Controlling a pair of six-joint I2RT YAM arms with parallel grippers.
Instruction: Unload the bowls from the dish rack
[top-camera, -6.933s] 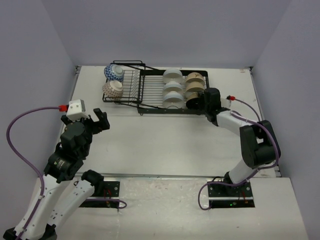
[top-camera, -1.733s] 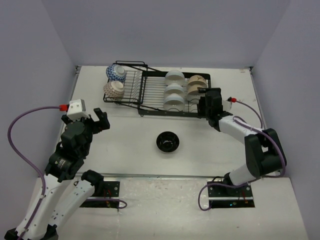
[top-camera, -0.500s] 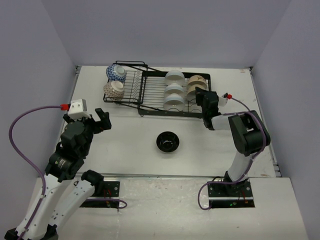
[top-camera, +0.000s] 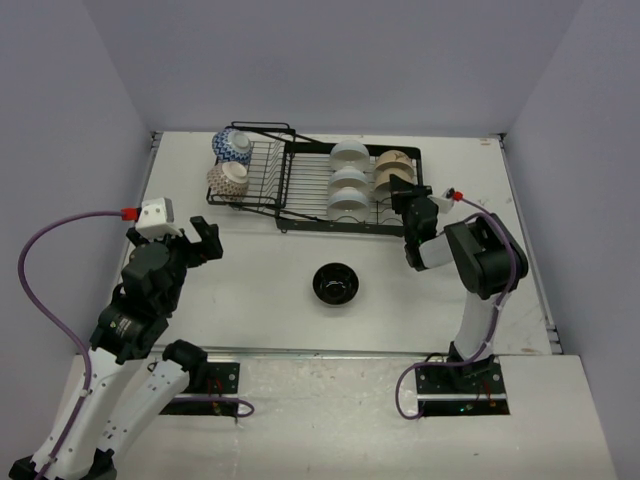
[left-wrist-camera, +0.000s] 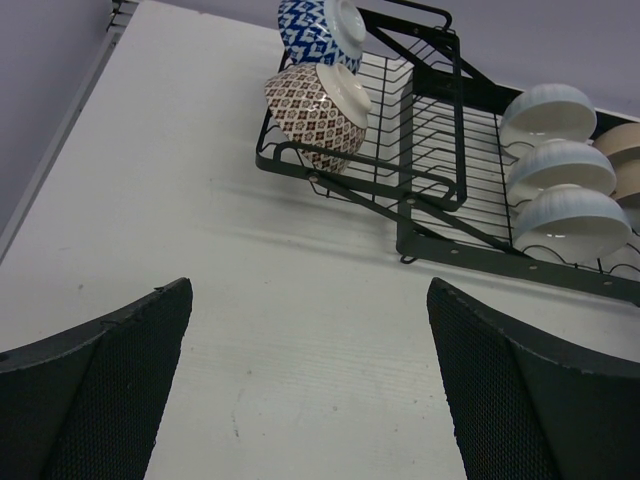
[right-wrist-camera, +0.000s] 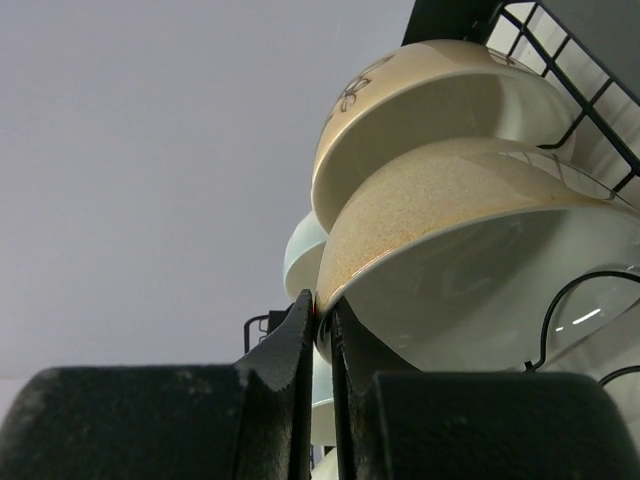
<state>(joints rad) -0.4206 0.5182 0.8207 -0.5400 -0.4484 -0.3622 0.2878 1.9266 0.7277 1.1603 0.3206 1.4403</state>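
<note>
The black wire dish rack (top-camera: 300, 195) stands at the back of the table. It holds three white bowls (top-camera: 347, 178), two tan bowls (top-camera: 390, 172), a blue-and-white bowl (top-camera: 230, 145) and a brown patterned bowl (top-camera: 226, 180). A dark bowl (top-camera: 336, 283) sits upright on the table in front of the rack. My right gripper (top-camera: 403, 196) is at the rack's right end, shut on the rim of the nearest speckled tan bowl (right-wrist-camera: 440, 190); its fingers (right-wrist-camera: 300, 330) pinch the rim. My left gripper (left-wrist-camera: 310, 290) is open and empty over bare table, well short of the rack (left-wrist-camera: 430, 150).
The left wrist view shows the blue bowl (left-wrist-camera: 318, 25) and the patterned bowl (left-wrist-camera: 318, 105) leaning in the angled section, and the white bowls (left-wrist-camera: 560, 165) to the right. Walls close the table on three sides.
The dark bowl left the rack and now sits on the table. My right gripper went back to the rack's right end and closed on the tan bowl's rim. The left arm has not moved.
</note>
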